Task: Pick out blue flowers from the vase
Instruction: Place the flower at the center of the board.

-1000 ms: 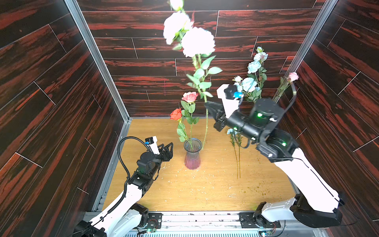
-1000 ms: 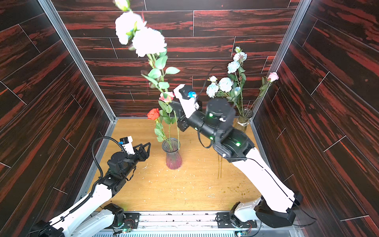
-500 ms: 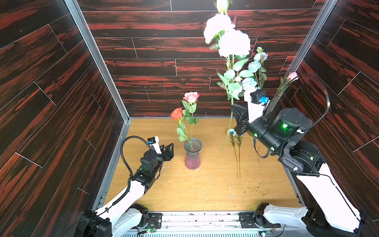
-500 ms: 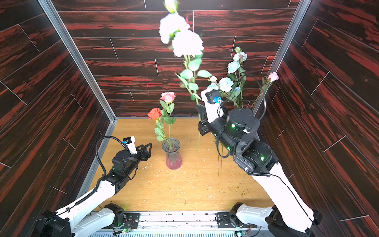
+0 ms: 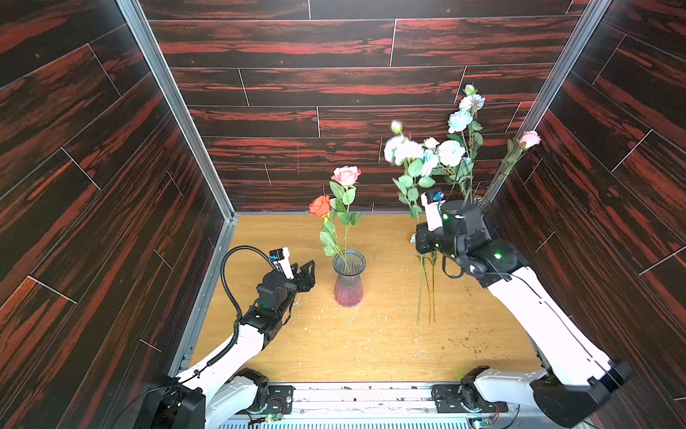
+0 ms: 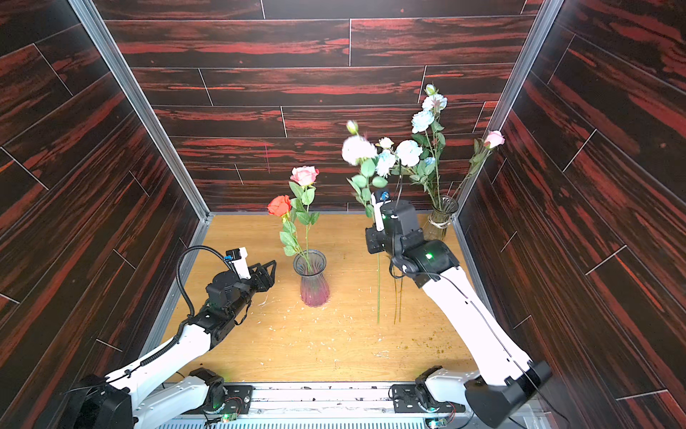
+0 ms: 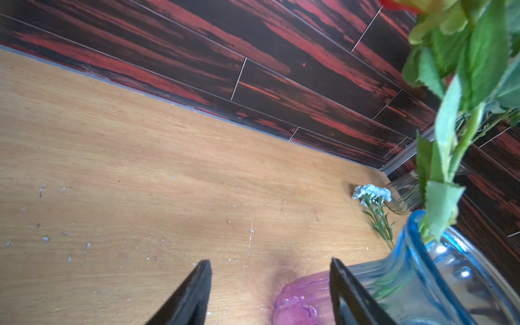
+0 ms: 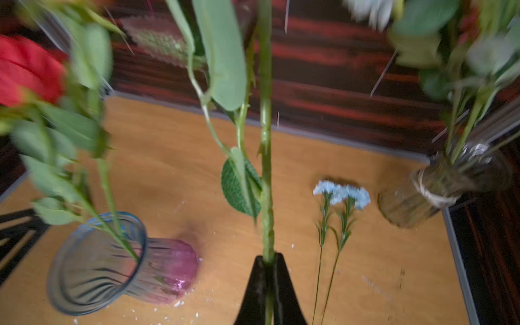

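Robot test cell, not a lived-in room. Three walls (image 5: 334, 93) of dark red wood-print panels meet at bare aluminium corner posts (image 5: 178, 119) around one wooden table (image 5: 371, 345). Two white-and-black arms, left arm (image 5: 230, 349) and right arm (image 5: 538, 308), are mounted on a metal rail (image 5: 371, 399) at its front edge, with exposed circuit boards (image 5: 273, 408) and loose cabling. A glass vase (image 5: 348, 282) stands on the table.

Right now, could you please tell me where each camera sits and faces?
Both top views: high over the front edge, looking down toward the back wall; left gripper and right gripper show.
Left wrist: low on the left arm, facing the vase; its open fingers show.
Right wrist: on the raised right arm, facing the back wall; jaws shut on a green stem show.
Shared: all show the vase; both wrist views show blue flowers lying on the table.
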{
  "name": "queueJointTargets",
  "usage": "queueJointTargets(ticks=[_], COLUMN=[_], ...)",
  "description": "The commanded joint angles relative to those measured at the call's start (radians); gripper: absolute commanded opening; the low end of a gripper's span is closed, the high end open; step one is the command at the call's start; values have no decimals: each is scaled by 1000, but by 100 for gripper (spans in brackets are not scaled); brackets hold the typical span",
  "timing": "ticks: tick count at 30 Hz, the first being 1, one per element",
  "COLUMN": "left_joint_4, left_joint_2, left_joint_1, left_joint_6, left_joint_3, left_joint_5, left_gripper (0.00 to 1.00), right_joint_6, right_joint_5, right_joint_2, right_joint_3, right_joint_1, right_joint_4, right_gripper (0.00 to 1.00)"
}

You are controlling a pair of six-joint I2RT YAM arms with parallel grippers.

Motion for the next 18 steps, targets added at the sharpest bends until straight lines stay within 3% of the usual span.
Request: queueJointTargets(ticks=[1,11,18], left_joint_4=[9,4,3], left_joint_2=[5,29,34], left_joint_1=[-2,-2,-2], left_joint_6=[24,29,29], left_joint_3=[12,25,26], left_joint_5=[-13,-3,-7], left_gripper=[68,68,68], right_joint_6=[68,92,68], right_joint_5=[-104,-207,-233], right_joint_2=[16,139,294], right_joint_3=[-39,-196,-218], right_joint_1=[-60,-166,-194], right_joint_4=[17,102,127], right_gripper=[0,0,0])
